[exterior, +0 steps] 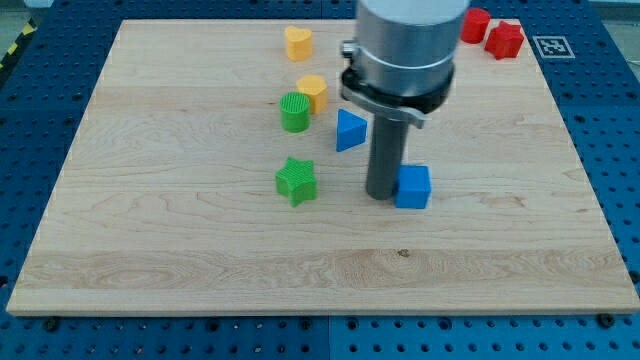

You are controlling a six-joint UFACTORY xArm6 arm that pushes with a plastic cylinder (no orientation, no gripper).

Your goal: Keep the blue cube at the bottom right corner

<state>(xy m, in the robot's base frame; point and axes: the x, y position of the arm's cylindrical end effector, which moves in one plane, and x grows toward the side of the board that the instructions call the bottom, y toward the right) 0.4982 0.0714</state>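
The blue cube (413,187) sits on the wooden board (200,240), a little right of the middle. My tip (382,194) stands right against the cube's left side, touching it or nearly so. The arm's grey body rises from the rod to the view's top. A blue triangular block (349,130) lies just up and left of the rod.
A green star block (296,181) lies left of the tip. A green cylinder (295,112), a yellow block (313,92) and a yellow heart-like block (298,43) stand above it. Two red blocks (505,39) (475,24) sit at the top right corner.
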